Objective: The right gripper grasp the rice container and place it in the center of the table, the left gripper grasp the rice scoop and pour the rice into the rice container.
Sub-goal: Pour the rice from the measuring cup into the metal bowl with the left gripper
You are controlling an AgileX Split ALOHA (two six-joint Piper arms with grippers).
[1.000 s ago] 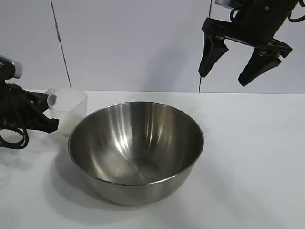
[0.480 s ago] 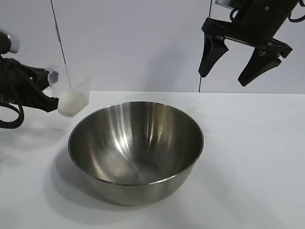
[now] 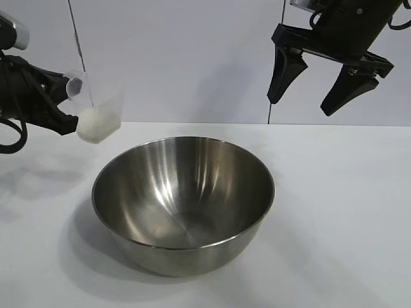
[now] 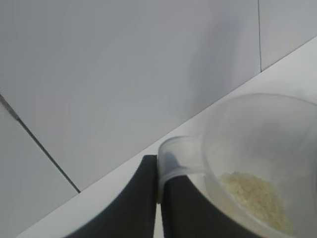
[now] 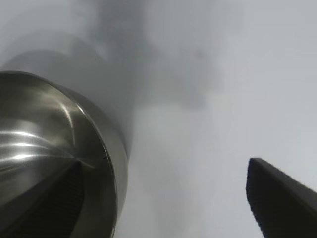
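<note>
The rice container point(image 3: 183, 205), a large shiny steel bowl, stands on the white table point(image 3: 347, 212) near its middle, and it is empty. My left gripper point(image 3: 69, 102) is shut on the tab handle of the rice scoop point(image 3: 97, 115), a small clear plastic cup held in the air, tilted, left of and above the bowl's rim. White rice point(image 3: 96, 124) lies in the scoop. In the left wrist view the fingers point(image 4: 143, 198) pinch the tab of the scoop point(image 4: 257, 148) with rice point(image 4: 255, 196) inside. My right gripper point(image 3: 311, 99) hangs open and empty high above the table, right of the bowl point(image 5: 54, 158).
A white wall with dark vertical seams point(image 3: 80, 64) stands behind the table. White tabletop lies bare to the right of the bowl and in front of it.
My left gripper has lifted the scoop off the table, raised it and tilted it towards the bowl. The right gripper and the bowl have not moved.
</note>
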